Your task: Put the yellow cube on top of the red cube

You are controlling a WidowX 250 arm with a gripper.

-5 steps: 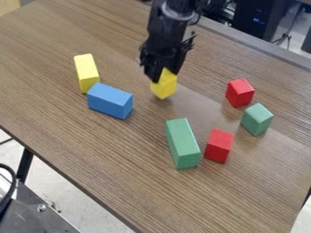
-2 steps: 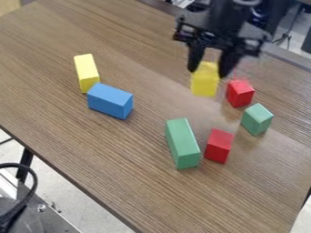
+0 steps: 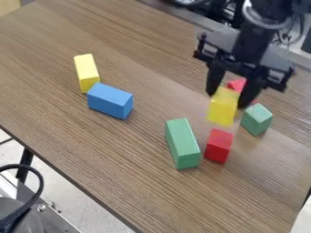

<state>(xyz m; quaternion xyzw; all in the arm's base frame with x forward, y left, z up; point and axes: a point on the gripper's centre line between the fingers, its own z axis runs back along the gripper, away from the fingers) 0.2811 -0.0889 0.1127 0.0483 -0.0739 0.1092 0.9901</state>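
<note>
"What's nearest us?"

"On the table [image 3: 115, 182], the near red block [image 3: 218, 146], upright-looking, with the long green block [image 3: 183, 144] just beside it, to the left in the camera view. A little farther back is the green cube [image 3: 258, 120]."

"And the yellow cube [image 3: 223, 108]?"

"Up in the gripper [image 3: 227, 99], pinched between its two fingers and, by the look of it, clear of the wood. From here it sits just left of the green cube."

"Beyond that?"

"The blue block [image 3: 110, 101] off to the left, touching or nearly touching the long yellow block [image 3: 87, 73]. On the right, the far red cube [image 3: 238, 83] is partly hidden behind the cube and fingers."

"So which step is this?"

"The carry, I'd say: the pick is done, the stacking isn't. Which red one is meant, I can't be sure; the far one looks more like a true cube, the near one a bit longer."

"Next move?"

"Centre over the chosen red top, square the faces, lower gently, then let go. Come in off-centre and it could tip, or knock the green cube."
</note>
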